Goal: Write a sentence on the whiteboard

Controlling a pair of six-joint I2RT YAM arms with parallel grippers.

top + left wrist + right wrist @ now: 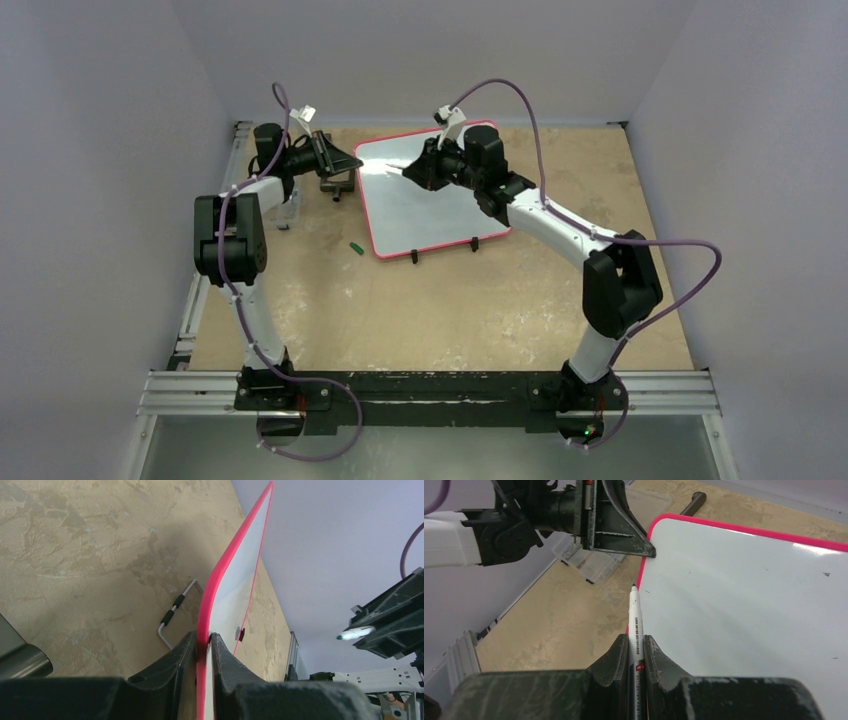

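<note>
The whiteboard, white with a thin red frame, lies tilted at the back of the table. My left gripper is shut on the red edge near its left corner, one finger on each face. My right gripper is shut on a white marker. The marker's dark tip points toward the board's left edge, and I cannot tell whether it touches. The marker also shows in the left wrist view. No sentence is in view; the white face carries only tiny specks.
A small green cap lies on the table left of the board's near corner. A clear plastic box sits by the left arm. A bent wire stand lies under the board. Two black clip feet hold its near edge.
</note>
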